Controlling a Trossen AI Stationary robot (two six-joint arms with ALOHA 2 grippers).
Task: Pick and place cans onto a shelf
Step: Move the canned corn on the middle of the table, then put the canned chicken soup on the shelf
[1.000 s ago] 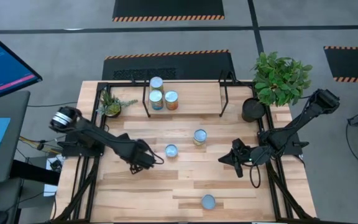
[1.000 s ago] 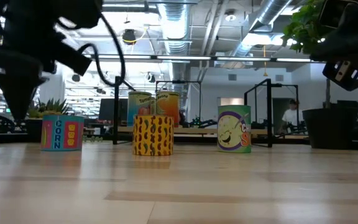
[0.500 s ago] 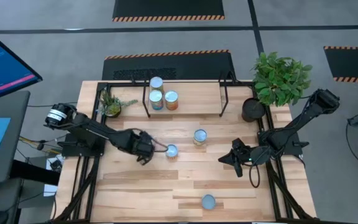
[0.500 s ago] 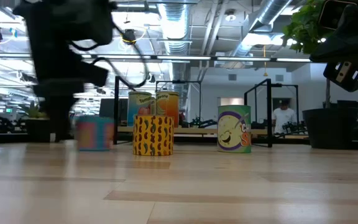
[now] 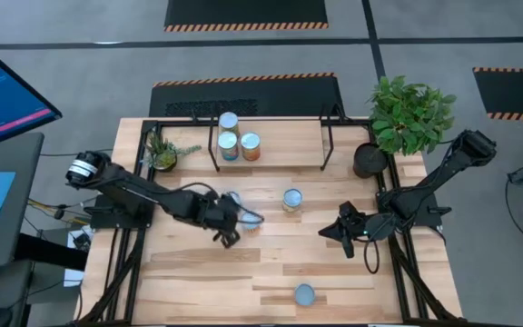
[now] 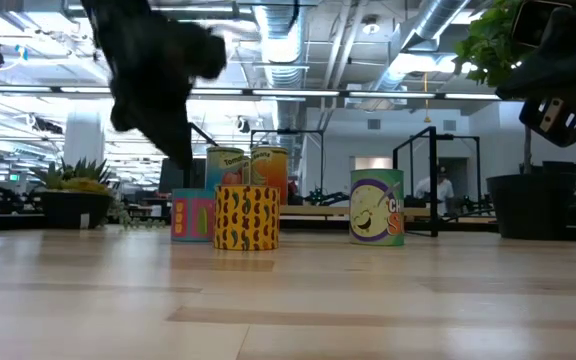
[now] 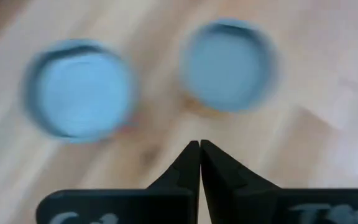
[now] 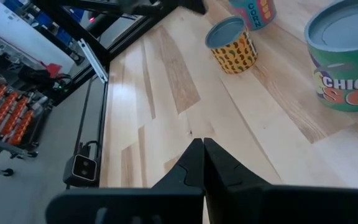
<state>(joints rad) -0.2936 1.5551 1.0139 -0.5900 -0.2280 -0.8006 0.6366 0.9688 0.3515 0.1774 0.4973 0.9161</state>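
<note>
Three cans (image 5: 234, 136) stand on the shelf (image 5: 284, 145) at the table's far side. On the table stand a blue "CORN" can (image 6: 190, 215), a yellow can (image 6: 246, 216) just in front of it, a green-and-purple can (image 6: 378, 206) and one near the front edge (image 5: 304, 293). My left gripper (image 5: 229, 234) is shut and hangs above the table, near-left of the corn and yellow cans. Its wrist view shows the fingertips (image 7: 199, 144) short of two blurred pale-blue tops (image 7: 79, 90) (image 7: 229, 65). My right gripper (image 8: 199, 142) waits shut at mid-right, above the wood.
A small plant (image 5: 162, 150) stands left of the shelf. A big potted plant (image 5: 409, 113) with a dark pot (image 5: 369, 160) stands at the far right corner. Bare planks lie between the yellow can and the front can. A person (image 6: 443, 186) moves in the room behind.
My left gripper has swept toward the table's right edge, then risen and tipped out of its straight-down pose. The corn can has slid upright along the table with it, from far left of the yellow can to just behind it.
</note>
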